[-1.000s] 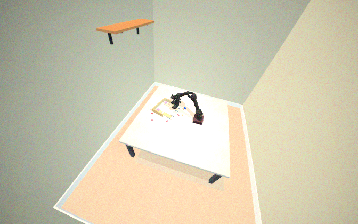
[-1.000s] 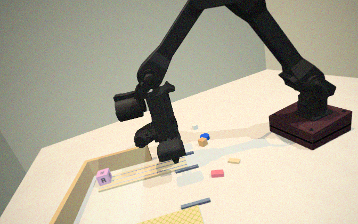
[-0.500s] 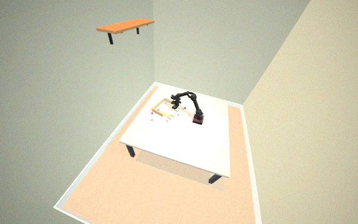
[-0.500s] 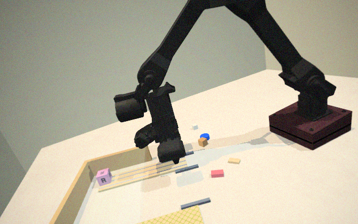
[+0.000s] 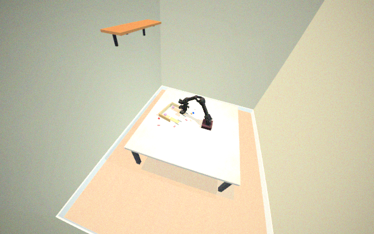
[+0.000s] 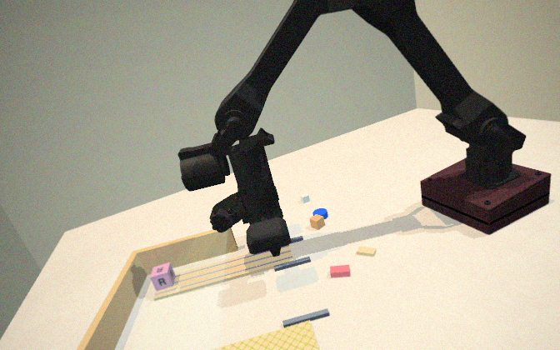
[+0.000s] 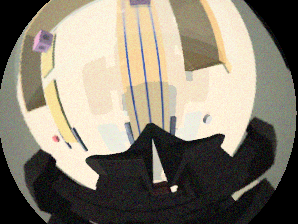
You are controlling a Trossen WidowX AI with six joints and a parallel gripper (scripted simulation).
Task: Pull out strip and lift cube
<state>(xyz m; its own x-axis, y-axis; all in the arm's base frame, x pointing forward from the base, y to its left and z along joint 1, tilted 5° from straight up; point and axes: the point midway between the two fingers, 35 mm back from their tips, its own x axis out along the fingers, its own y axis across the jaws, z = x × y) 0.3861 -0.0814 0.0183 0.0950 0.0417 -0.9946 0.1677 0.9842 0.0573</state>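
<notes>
Black tool (image 6: pixel 272 250) seemingly on strip (image 6: pixel 217 272)

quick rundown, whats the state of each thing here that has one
gripper: shut, holding nothing, tips down on the near end of the striped strip
striped strip: lying flat, far end inside the wooden frame
labelled cube: upright on the strip's far end, R facing out, not lifted
wooden frame: open toward the arm
checked strip: flat, untouched

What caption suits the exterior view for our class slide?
Shut gripper presses its tip on the striped strip carrying the pink R cube.
</notes>
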